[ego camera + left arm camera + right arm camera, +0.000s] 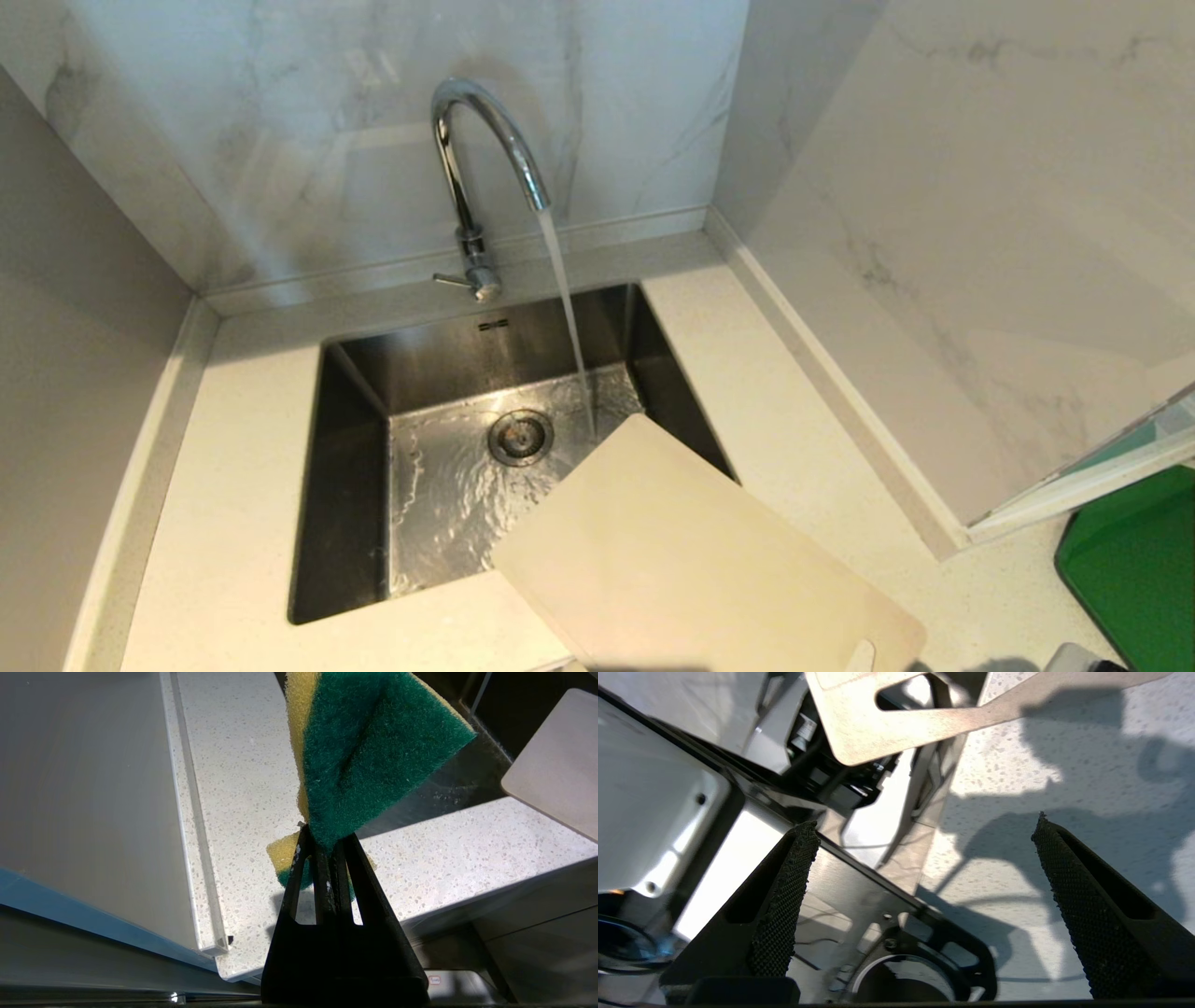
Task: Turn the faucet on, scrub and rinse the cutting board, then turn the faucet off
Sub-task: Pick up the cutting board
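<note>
Water runs from the chrome faucet [485,140] into the steel sink [355,392]. The cream cutting board [691,560] lies tilted over the sink's front right corner and the counter. Neither gripper shows in the head view. In the left wrist view my left gripper [327,835] is shut on a yellow and green sponge [369,751], held over the counter with a corner of the cutting board [556,774] off to the side. My right gripper [924,821] stands wide open with nothing between its fingers, short of the cutting board's slot-handle end [887,732].
A dark green board [1134,560] lies on the speckled counter [822,448] at the far right. Marble walls close in behind the sink and on the right. A drain [520,437] sits in the wet sink floor. My own base shows beneath the right gripper.
</note>
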You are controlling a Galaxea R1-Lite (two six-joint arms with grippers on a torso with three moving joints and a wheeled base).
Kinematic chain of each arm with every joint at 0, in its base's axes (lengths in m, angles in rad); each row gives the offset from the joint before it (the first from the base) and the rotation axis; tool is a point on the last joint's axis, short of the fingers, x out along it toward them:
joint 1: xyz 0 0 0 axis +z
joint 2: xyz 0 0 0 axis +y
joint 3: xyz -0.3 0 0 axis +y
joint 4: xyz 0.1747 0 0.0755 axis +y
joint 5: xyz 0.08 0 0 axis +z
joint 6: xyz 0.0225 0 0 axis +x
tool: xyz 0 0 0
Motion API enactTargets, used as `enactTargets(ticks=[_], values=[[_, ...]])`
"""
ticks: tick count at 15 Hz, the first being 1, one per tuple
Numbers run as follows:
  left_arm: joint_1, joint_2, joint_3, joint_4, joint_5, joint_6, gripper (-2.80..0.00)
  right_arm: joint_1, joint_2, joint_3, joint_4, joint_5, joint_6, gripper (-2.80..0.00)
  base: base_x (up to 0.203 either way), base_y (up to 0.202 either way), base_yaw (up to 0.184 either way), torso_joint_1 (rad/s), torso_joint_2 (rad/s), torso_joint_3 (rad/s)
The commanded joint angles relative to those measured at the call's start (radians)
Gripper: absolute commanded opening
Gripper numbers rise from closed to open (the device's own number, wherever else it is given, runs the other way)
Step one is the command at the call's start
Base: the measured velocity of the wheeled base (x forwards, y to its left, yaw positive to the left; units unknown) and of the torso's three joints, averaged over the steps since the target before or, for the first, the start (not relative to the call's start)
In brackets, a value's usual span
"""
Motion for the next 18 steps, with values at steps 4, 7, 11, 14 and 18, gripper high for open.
enactTargets(ticks=[4,7,11,14,18], values=[[0.000,0.001,0.000,0.000,0.000,0.001,-2.80,0.012,0.014,0.005,0.000,-0.012,-0.179,0.00,0.000,0.000,0.000,0.000,0.00,0.000],[0.000,0.001,0.001,0.000,0.000,0.004,-2.80,0.018,0.030,0.006,-0.038,-0.001,-0.356,0.00,0.000,0.000,0.000,0.000,0.00,0.000],[0.000,0.001,0.002,0.000,0.000,0.004,-2.80,0.019,0.050,0.031,-0.120,-0.004,-0.626,0.00,0.000,0.000,0.000,0.000,0.00,0.000],[0.000,0.001,0.001,0.000,0.000,0.004,-2.80,0.020,0.049,0.032,-0.124,-0.059,-0.817,0.00,0.000,0.000,0.000,0.000,0.00,0.000],[0.000,0.001,0.002,0.000,0.000,0.003,-2.80,0.047,0.044,0.029,-0.124,-0.108,-0.975,0.00,0.000,0.000,0.000,0.000,0.00,0.000]])
